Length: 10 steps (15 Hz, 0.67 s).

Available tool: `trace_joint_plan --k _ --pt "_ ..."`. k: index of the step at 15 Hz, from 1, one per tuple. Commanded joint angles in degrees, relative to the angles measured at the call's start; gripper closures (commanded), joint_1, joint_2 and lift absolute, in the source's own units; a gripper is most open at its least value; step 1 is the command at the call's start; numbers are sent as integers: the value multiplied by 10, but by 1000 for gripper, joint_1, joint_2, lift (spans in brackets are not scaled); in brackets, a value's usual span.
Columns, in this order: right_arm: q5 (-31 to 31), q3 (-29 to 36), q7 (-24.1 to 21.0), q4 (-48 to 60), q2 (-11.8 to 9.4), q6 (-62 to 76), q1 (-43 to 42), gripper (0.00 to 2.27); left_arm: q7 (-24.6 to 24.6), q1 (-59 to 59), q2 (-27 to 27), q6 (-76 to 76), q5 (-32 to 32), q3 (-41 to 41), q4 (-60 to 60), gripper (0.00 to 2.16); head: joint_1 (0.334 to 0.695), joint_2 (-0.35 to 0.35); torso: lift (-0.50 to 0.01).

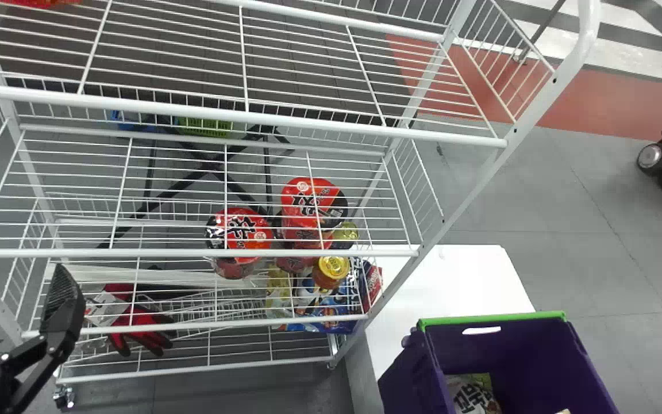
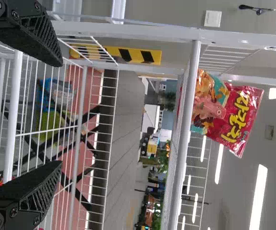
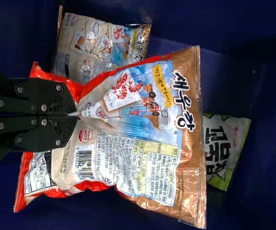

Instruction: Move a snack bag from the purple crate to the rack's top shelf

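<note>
The right gripper (image 3: 75, 115) has its fingers closed together, pinching a brown-and-blue plastic snack bag (image 3: 145, 127) inside the purple plastic crate (image 1: 408, 376), near right. The left gripper (image 1: 64, 284), near left by the white wire rack (image 1: 193, 253), is spread wide, holding nothing.

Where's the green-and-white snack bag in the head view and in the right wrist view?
Head view: green-and-white snack bag at the bottom edge, right of centre.
Right wrist view: green-and-white snack bag right of centre, partly behind the gripped snack bag.
Shared landmark: the purple crate around it.
</note>
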State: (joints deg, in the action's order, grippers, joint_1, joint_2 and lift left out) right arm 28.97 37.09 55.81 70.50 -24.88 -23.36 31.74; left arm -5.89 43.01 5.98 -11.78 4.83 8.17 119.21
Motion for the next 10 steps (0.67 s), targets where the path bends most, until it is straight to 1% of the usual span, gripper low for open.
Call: trace_joint_plan --k 1,8,10 --pt "-1 0 0 9 1 0 2 1426 0 7 0 1 -2 0 8 87 695 -350 -252" --pt "-7 3 4 19 2 0 2 1426 -4 15 0 1 -5 1 18 87 695 -350 -225" --pt "-15 7 11 25 2 0 2 1423 -4 17 -1 1 -5 1 19 87 695 -350 -216"
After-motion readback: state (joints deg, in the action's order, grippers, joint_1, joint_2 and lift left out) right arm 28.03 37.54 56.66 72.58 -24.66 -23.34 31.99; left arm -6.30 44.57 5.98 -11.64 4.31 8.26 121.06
